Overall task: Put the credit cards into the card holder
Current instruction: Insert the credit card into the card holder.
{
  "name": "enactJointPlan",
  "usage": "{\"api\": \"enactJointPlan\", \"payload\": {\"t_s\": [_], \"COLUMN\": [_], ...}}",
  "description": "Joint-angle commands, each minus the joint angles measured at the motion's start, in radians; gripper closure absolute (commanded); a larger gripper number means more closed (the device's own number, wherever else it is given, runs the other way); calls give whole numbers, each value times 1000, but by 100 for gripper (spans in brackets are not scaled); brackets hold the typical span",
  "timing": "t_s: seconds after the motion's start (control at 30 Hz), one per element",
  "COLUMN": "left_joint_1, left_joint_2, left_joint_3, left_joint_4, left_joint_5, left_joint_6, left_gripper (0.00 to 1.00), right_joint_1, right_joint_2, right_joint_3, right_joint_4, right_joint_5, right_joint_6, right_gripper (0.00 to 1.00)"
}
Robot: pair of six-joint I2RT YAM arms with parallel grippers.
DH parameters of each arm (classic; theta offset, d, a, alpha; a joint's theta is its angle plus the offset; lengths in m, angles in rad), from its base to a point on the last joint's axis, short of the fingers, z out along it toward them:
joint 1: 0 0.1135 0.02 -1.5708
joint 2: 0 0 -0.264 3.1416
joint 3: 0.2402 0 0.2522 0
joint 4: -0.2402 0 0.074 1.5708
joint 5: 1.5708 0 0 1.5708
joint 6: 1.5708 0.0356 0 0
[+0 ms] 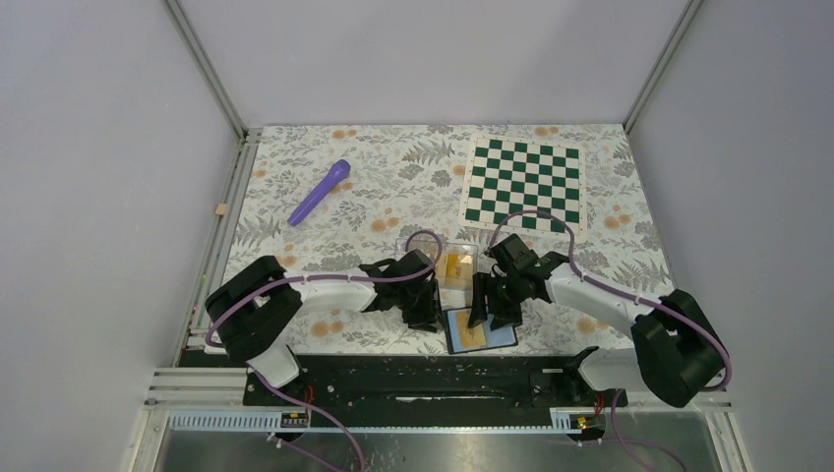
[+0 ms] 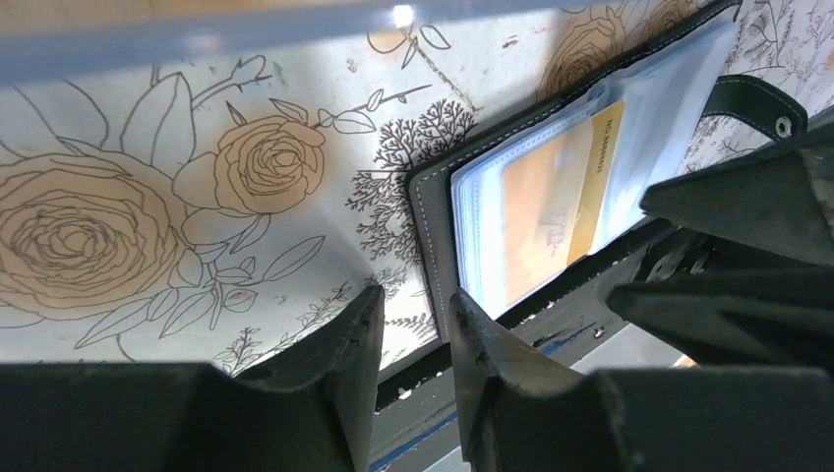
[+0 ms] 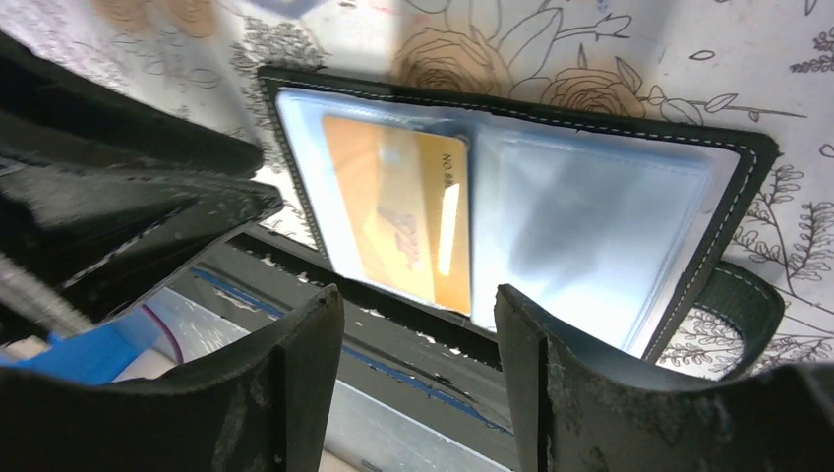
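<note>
Top view: the open black folding card holder (image 1: 480, 331) lies at the near edge of the floral table (image 1: 393, 177), between both inward-bent arms. Orange-yellow credit cards (image 1: 456, 265) sit in a clear plastic box (image 1: 473, 254) just behind it.

Left wrist: the left gripper (image 2: 413, 329) has its fingers narrowly parted and empty, beside the holder.

Right wrist: the right gripper (image 3: 418, 344) has its fingers spread and empty, facing one sleeved card (image 3: 403, 211). The card's print is unreadable.
</note>
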Motion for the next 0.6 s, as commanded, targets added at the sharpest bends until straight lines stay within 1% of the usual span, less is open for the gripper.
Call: {"api": "enactJointPlan", "payload": {"t_s": [0.0, 0.23, 0.37, 0.57], "left_joint_1": [-4, -6, -7, -11], "left_joint_2": [5, 51, 50, 48], "left_joint_3": [-31, -4, -2, 11], "left_joint_4": [31, 50, 55, 52], "left_joint_5": [17, 50, 53, 53], "left_joint_6": [-12, -8, -7, 1], "left_gripper": [69, 75, 76, 76], "right_joint_1": [6, 25, 60, 77], "right_joint_2": [76, 142, 142, 160], "right_joint_3": [3, -17, -9, -2], "right_joint_4": [5, 153, 188, 206], "right_joint_5": [-8, -194, -226, -258], "right_joint_6": [-31, -2, 20, 22], "right_gripper": [37, 39, 40, 41]}}
